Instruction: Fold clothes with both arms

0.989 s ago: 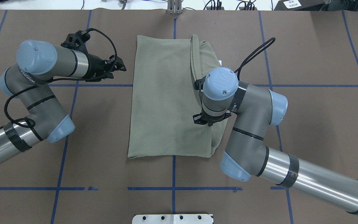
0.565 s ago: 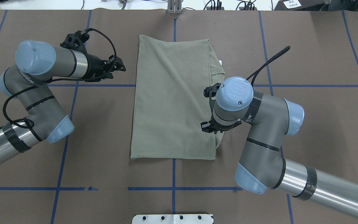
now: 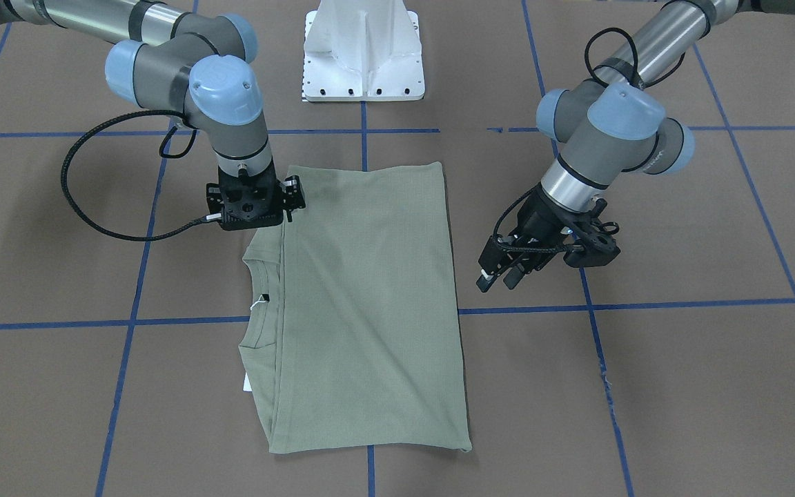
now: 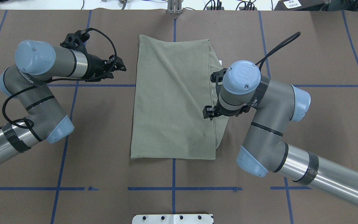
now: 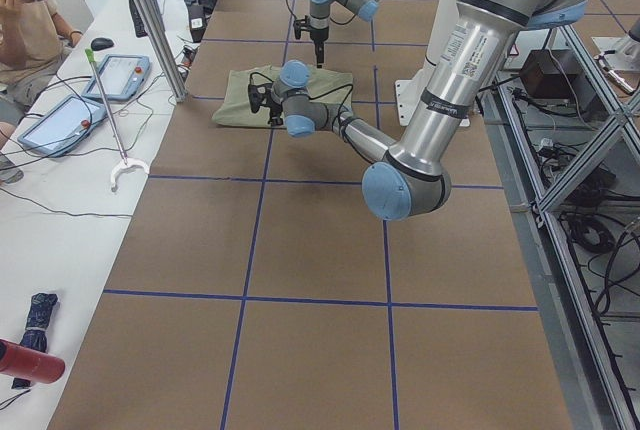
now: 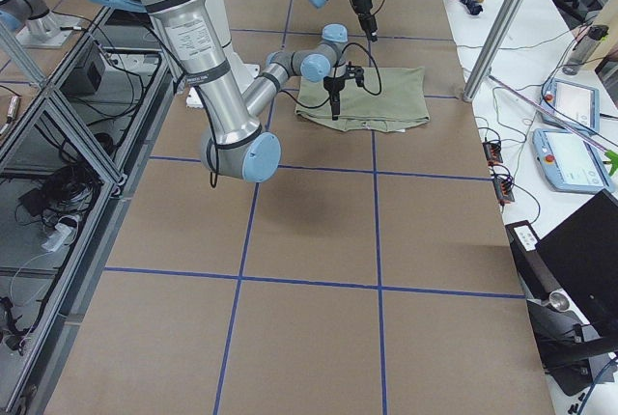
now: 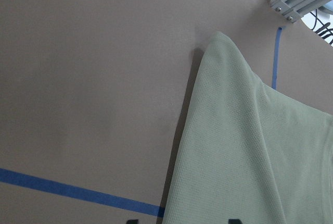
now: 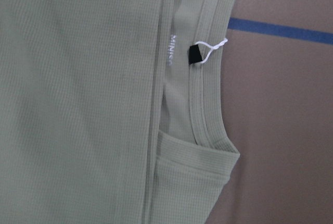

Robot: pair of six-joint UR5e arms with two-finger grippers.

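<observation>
Reading this as roughly mid-task. You're looking at the table (image 4: 322, 124) carrying the shirt (image 4: 172, 102) at its centre, lying flat as a long rectangle with no sleeves showing. The right arm (image 4: 269, 124) is hanging over the shirt's edge on its own side. The left arm (image 4: 42, 93) is sitting clear of the cloth. The left pincer (image 4: 120, 67) is spread and gripping nothing. The right pincer (image 3: 252, 219) is pointing down at the cloth, and it's released, not clenched. The collar (image 3: 259, 304) and neck tag (image 8: 200, 52) are peeking out beside the folded-over layer. I'm judging a crosswise fold is remaining.
</observation>
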